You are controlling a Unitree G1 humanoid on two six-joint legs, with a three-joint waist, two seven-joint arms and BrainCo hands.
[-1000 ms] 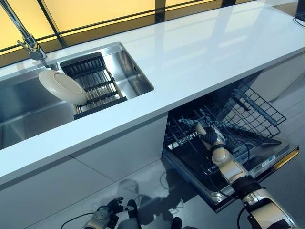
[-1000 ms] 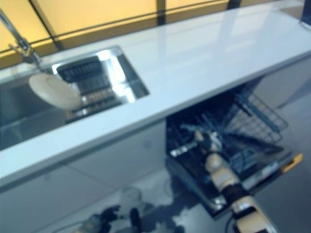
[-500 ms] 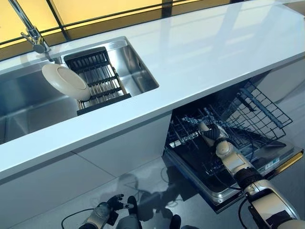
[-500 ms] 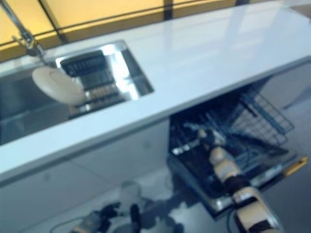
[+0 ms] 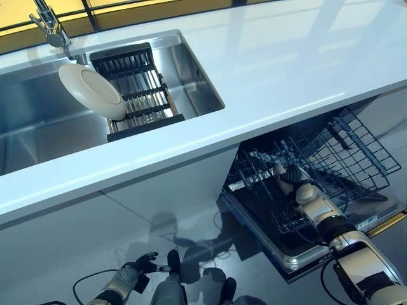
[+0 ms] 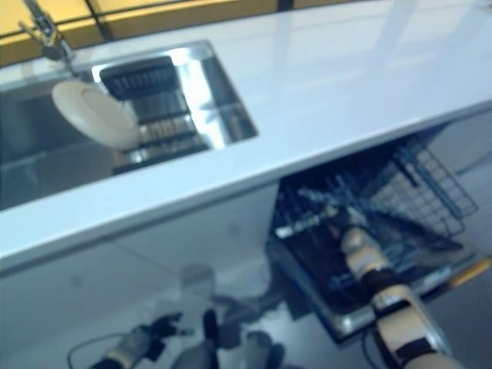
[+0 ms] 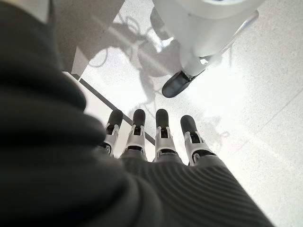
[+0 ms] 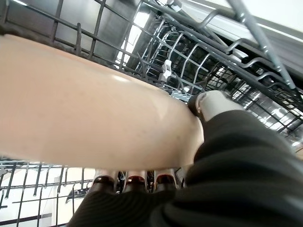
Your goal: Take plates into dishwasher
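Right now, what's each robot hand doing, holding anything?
Left robot hand: open, fingers straight, empty, hanging over the floor.
Right robot hand: shut on a cream plate, inside the dishwasher rack.

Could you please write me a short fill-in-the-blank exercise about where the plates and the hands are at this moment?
1. The right hand holds a beige plate inside the dishwasher ____.
2. The white plate leans on the drying rack in the ____.
3. The left hand hangs over the ____, holding nothing.

Missing words: rack; sink; floor
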